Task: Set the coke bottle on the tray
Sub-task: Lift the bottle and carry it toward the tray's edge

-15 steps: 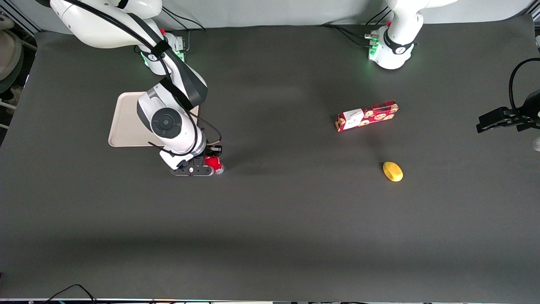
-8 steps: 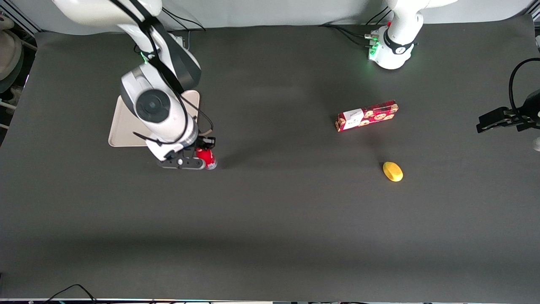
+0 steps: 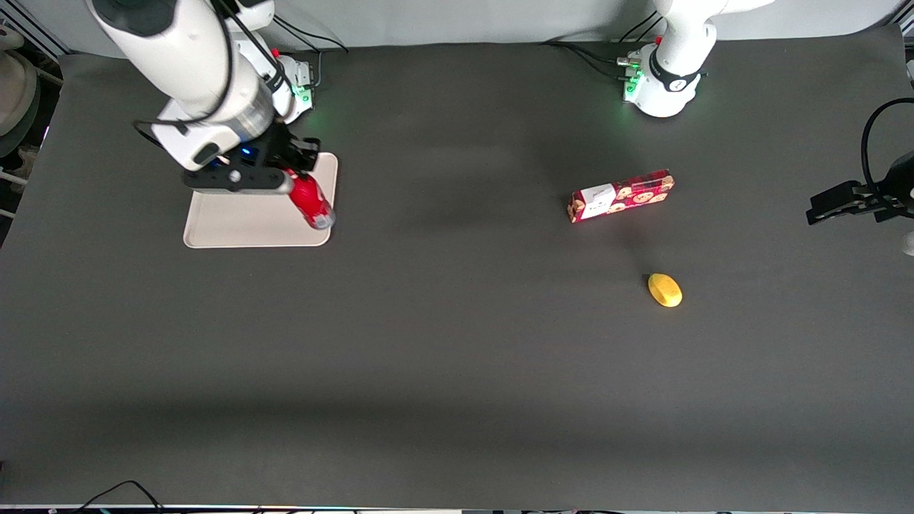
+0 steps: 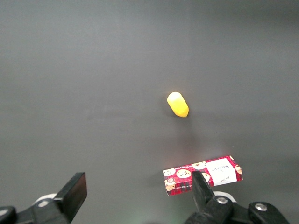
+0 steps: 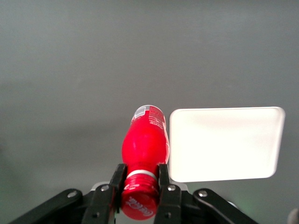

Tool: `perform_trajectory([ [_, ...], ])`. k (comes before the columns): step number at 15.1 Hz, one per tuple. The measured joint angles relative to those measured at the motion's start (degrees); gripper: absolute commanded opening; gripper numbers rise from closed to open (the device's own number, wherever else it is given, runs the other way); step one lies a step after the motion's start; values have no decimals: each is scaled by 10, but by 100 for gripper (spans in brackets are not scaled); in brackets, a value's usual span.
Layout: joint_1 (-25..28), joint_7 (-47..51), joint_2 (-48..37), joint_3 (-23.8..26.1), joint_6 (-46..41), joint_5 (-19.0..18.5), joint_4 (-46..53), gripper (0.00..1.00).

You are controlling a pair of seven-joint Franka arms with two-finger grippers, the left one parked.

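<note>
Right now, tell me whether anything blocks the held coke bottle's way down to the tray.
Nothing visible does. The gripper holds the coke bottle by its neck, high up beside the tray, whose surface shows bare in the right wrist view.

You're looking at a glossy red plastic coke bottle (image 5: pixel 145 144) pinched at its neck by the matt black gripper (image 5: pixel 140 184) high up beside the tray (image 3: pixel 235 225) — smooth, matt cream plastic by the look of it. The table (image 3: pixel 457 357) wears a matt dark grey covering — cloth-like and even.

Even overhead light, soft shadows, tray (image 5: pixel 226 142) glaring white, frames sharp
</note>
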Motion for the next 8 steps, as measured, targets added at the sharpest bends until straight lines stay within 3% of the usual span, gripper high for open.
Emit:
perform_trajectory([
  [4,-3,-149,-71,-109,-54,34,-23,0],
  [8,-6,-294,-179,-216,-33,37,-157,0],
])
